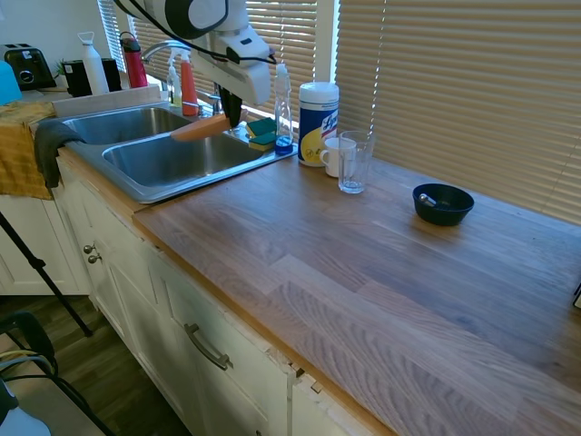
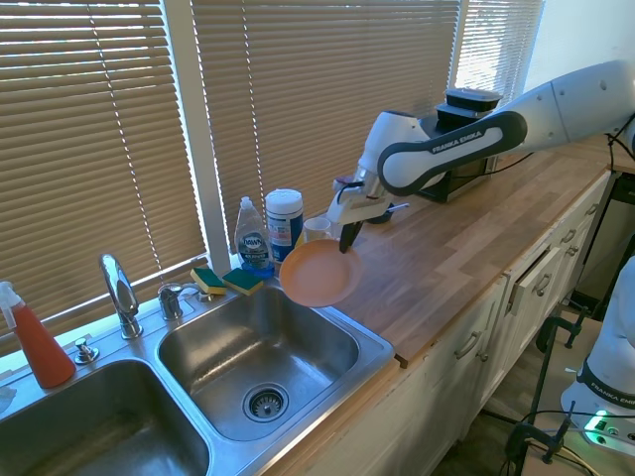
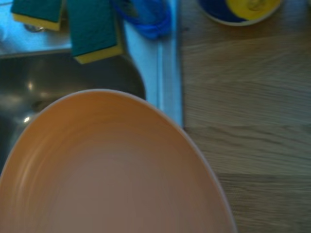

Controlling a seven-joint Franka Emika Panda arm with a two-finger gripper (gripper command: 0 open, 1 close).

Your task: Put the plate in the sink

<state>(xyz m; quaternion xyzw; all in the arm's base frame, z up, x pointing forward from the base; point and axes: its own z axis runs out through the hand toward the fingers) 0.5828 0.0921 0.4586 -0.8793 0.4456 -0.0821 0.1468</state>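
Note:
My gripper (image 2: 347,238) is shut on the rim of the peach-orange plate (image 2: 317,273), which hangs tilted in the air over the back right corner of the sink's right basin (image 2: 263,362). In the first exterior view the plate (image 1: 200,127) shows edge-on above the nearer basin (image 1: 172,162), under the gripper (image 1: 230,114). The wrist view is filled by the plate (image 3: 116,170), with the sink's dark basin (image 3: 73,77) and its rim behind it. The curved chrome faucet (image 2: 119,293) stands at the back between the two basins.
Two green-yellow sponges (image 2: 226,282), a dish soap bottle (image 2: 251,240) and a wipes canister (image 2: 285,224) stand behind the sink. A glass (image 1: 354,163), a white mug (image 1: 334,156) and a dark blue bowl (image 1: 443,203) sit on the wooden counter (image 1: 363,272). A red spray bottle (image 2: 35,342) is far left.

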